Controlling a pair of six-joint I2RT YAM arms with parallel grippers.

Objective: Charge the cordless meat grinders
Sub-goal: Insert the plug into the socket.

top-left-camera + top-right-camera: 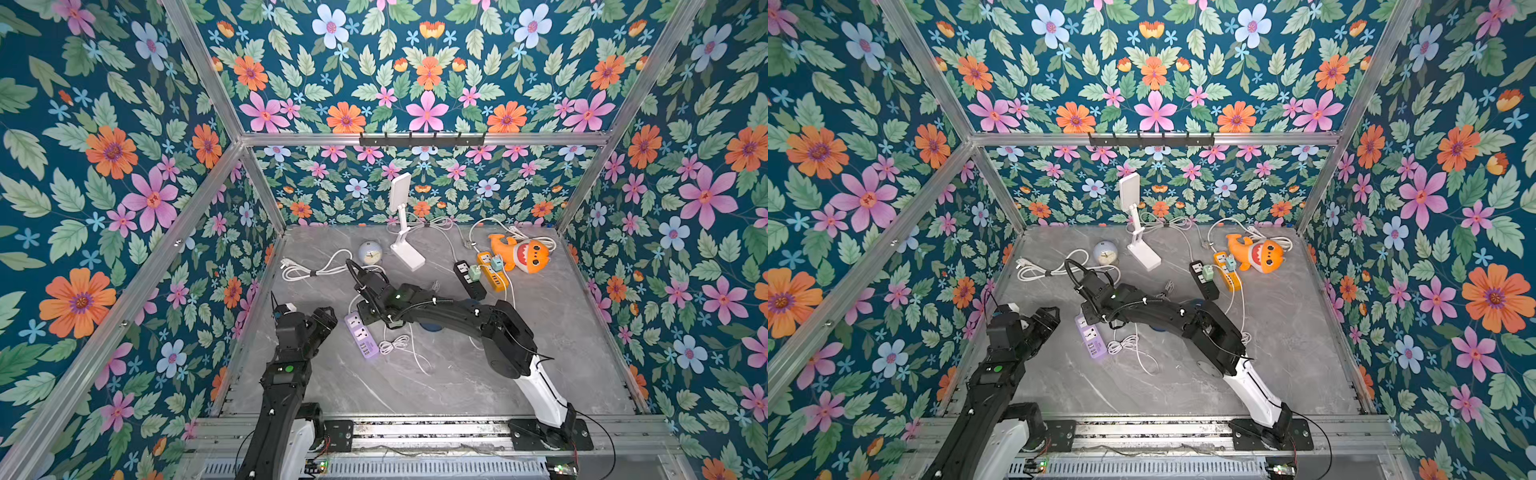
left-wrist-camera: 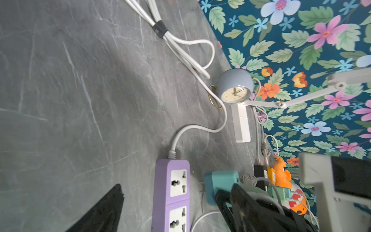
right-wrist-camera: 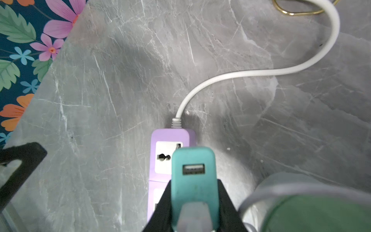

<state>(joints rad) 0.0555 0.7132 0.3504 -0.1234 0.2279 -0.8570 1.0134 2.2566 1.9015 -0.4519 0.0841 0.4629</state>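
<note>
The grinders are nearly hidden from me. In a top view only a sliver of a dark blue grinder [image 1: 430, 327] peeps out from under my right arm. My right wrist view catches a blurred pale green grinder [image 3: 313, 213] just beside my pincer. My right pincer [image 3: 194, 186] is clamped on a teal plug adapter [image 3: 192, 158], its USB port facing the camera. It hangs over the purple power strip [image 3: 170, 138] at the socket nearest the cord. My left pincer [image 1: 322, 318] stands wide open with nothing in it, near the strip on the side away from my right arm. I judge the step in hand is seating that adapter so a grinder can draw power. To do it well I should square the prongs with the slots and press straight down without tilting. The light strip may skid on the smooth table [image 3: 120, 80], so my free left pincer could steady it. The right wrist view gives me the line-up over the socket but hides the prongs behind the adapter's body. The left wrist view, from the side, shows what look like the prongs [image 2: 201, 185], bare and not yet in. The top views show the wider lay: a second adapter [image 1: 474, 272] sits in the black strip [image 1: 468, 286] and a third adapter [image 1: 496, 262] in the orange strip [image 1: 494, 280] by the toy shark [image 1: 521, 253].
</note>
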